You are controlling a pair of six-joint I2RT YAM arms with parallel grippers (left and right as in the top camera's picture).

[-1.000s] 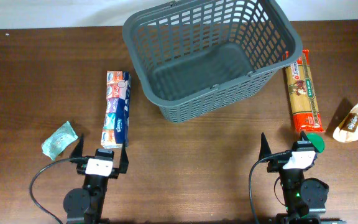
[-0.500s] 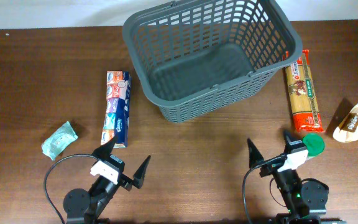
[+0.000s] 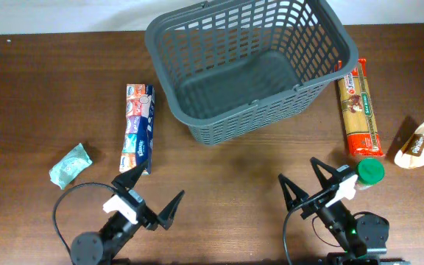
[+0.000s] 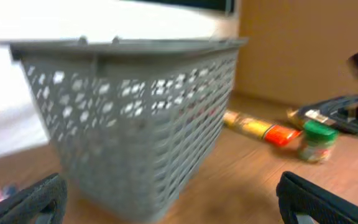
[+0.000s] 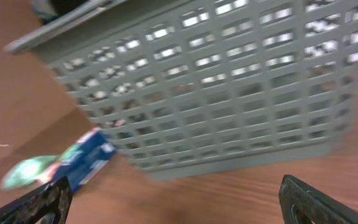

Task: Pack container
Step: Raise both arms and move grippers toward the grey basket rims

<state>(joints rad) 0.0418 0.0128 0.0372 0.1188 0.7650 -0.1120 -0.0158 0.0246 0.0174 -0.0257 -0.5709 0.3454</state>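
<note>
The container, a large dark grey lattice basket [image 3: 252,66], stands empty at the back middle of the table. It fills the left wrist view [image 4: 135,118] and the right wrist view [image 5: 222,87]. My left gripper [image 3: 155,195] is open and empty at the front left, near the blue tissue pack [image 3: 138,129]. My right gripper [image 3: 302,179] is open and empty at the front right, beside a green-capped jar [image 3: 369,171]. In the wrist views the left fingers [image 4: 173,199] and the right fingers [image 5: 173,199] stand wide apart with bare table between.
A long pasta packet [image 3: 358,107] lies right of the basket, a tan snack bag [image 3: 420,147] at the far right edge. A small green sachet [image 3: 70,165] lies at the left. The jar [image 4: 317,140] and packet [image 4: 253,129] also show in the left wrist view.
Both grippers have turned: the left one swung rightward toward the table's middle, the right one swung leftward. Both have kept their fingers wide open. No object has moved.
</note>
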